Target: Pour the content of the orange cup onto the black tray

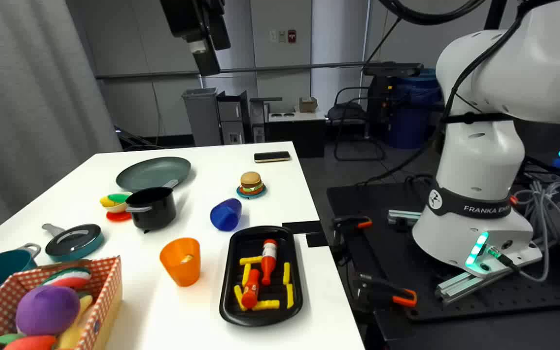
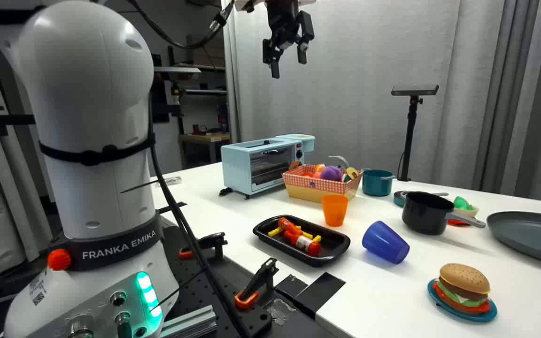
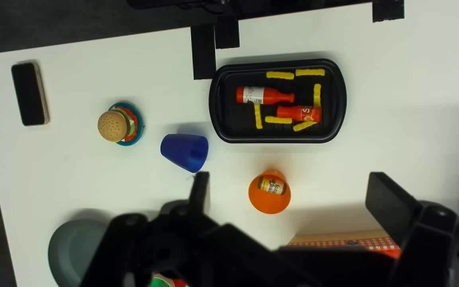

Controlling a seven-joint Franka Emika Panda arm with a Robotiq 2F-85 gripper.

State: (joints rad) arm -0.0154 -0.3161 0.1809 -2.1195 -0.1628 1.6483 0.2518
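Orange cup (image 3: 268,204): stands upright on the white table (image 3: 393,59), just right of centre in the wrist view, and contains a small can (image 3: 272,185). Above it in that frame, black tray (image 3: 229,119), with two red bottles (image 3: 271,95) and yellow sticks (image 3: 310,72) lying in it. As for the gripper (image 2: 289,65): hangs high at top centre of the frame in an exterior view, well above the table. Has the jaws spread wide apart, only air between; holds nothing, touches nothing. In the wrist view, shows one of the fingertips (image 3: 201,189) left of the orange cup and one right of it, both well apart from it. Left in that frame, blue cup (image 3: 177,148) on its side and toy hamburger (image 3: 112,126).
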